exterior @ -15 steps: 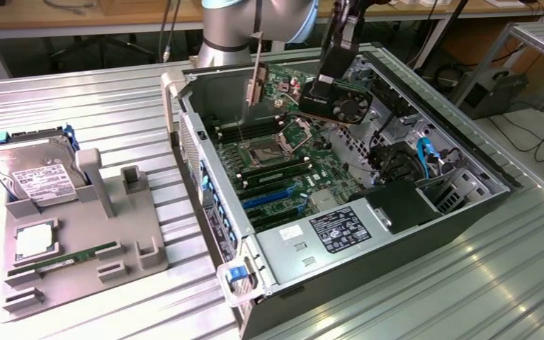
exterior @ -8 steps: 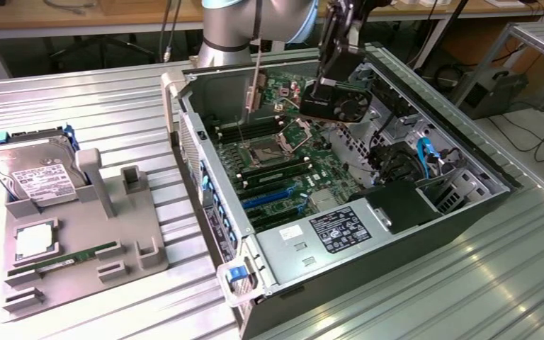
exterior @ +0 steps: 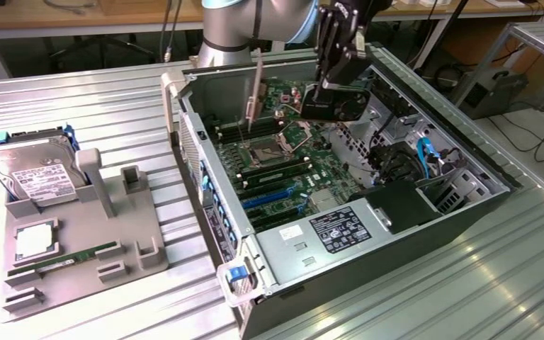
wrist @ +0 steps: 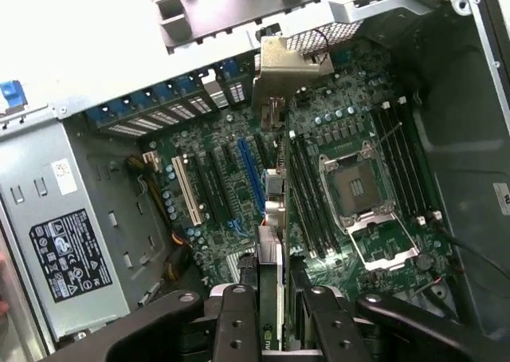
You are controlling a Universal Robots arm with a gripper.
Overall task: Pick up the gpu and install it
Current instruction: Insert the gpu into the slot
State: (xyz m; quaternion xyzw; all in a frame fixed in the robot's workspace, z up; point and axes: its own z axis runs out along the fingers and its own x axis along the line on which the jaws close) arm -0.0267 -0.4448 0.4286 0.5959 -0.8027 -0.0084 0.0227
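One grey fixture tray [exterior: 88, 212] sits well apart from the computer case [exterior: 367, 280], on the exterior view's left. It carries one hard drive [exterior: 34, 173] standing on edge, one square processor chip [exterior: 34, 238] and one narrow green RAM stick [exterior: 64, 258]. The drive has a white label whose print is too small to read.

The case lies on its side with the open side up, and one motherboard [exterior: 272, 159] covers its floor. At the case's near end, one power supply [exterior: 300, 244] bears a black label [exterior: 343, 228] with white print and logos, none of it legible. In the wrist view the board shows one white slot [wrist: 186, 190], one blue slot [wrist: 251, 175] and one processor socket [wrist: 358, 190] in a metal frame.

One arm [exterior: 244, 21] reaches down over the case's far end. Its gripper [exterior: 336, 91] is clamped on the single gpu [exterior: 331, 108], with a black finger [wrist: 239, 322] on each face of the card, holding it over the motherboard within the case's opening.

From the exterior view the gpu is a dark, rounded block. From the wrist it is seen edge-on as a thin strip ending in a bent silver bracket [wrist: 279, 67] near the case's rear wall.
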